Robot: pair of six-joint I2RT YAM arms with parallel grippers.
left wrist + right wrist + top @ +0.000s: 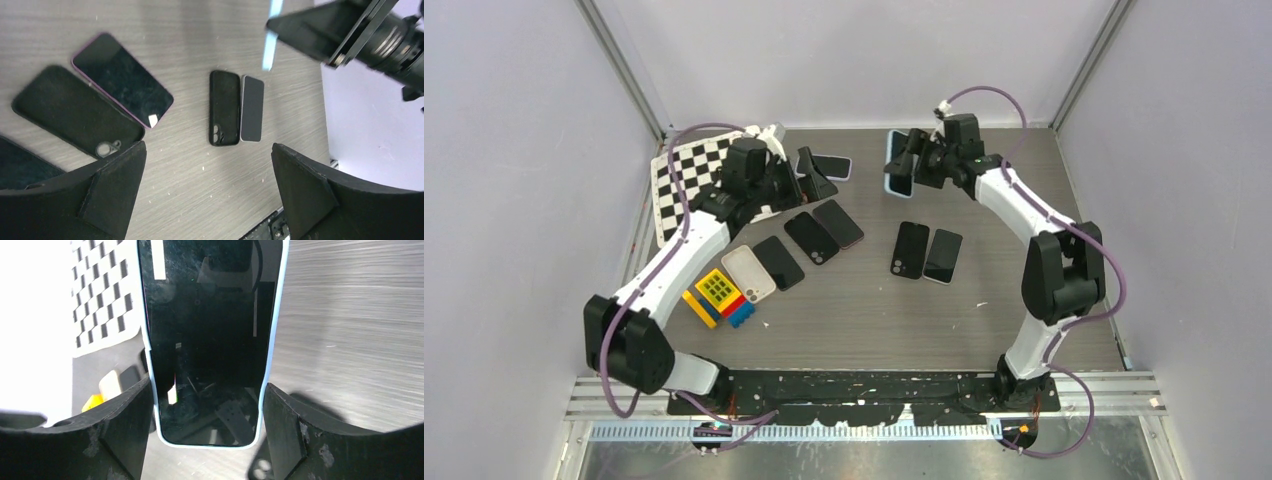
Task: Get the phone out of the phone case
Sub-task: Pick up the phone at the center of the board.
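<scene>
Phone point(210, 340) in a pale blue case point(273, 342), held clear of the table point(1004, 300) at far centre, pinched by its long edges in the right gripper point(206, 390). Left gripper point(208, 146) hangs spread wide and empty to its left, above loose phones point(120, 80). Separation looks not yet begun. Next, the left fingers probably must catch the case rim and peel it away.

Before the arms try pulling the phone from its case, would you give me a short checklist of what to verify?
1. Right hand clamped on the phone, fingers against the long edges of its blue case: ok.
2. Phone lifted off the table: ok.
3. Phone seated in the case, not yet out: ok.
4. Left hand open and empty: ok.
5. Left hand within touch of the case: not ok, a clear gap separates them.
6. Grip firm enough for peeling: cannot tell.
</scene>
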